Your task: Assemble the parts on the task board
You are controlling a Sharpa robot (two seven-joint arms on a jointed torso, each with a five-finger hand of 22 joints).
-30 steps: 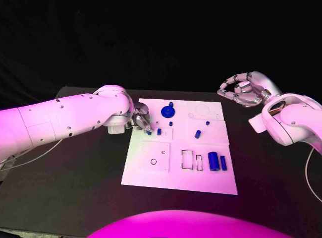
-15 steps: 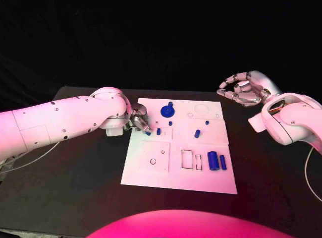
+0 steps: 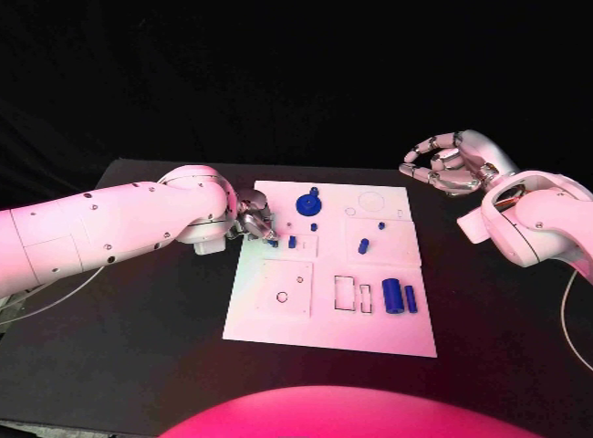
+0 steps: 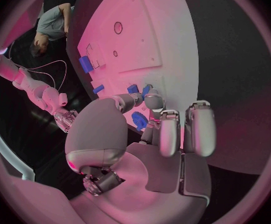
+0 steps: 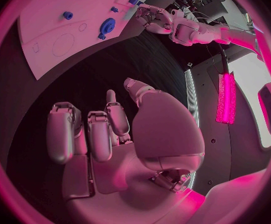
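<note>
**Left hand pinching a small blue part at the board's edge**

I see the flat white task board (image 3: 326,315) on the black table (image 3: 139,347). My shiny left hand (image 3: 256,222) sits at the board's left edge, fingertips pinched on a small blue part (image 4: 139,120); its shape is half hidden. My right hand (image 3: 448,166) hovers beyond the board's far right corner, fingers curled, holding nothing. A round toothed blue gear (image 3: 308,203) lies on the board just beside the left hand.
</note>
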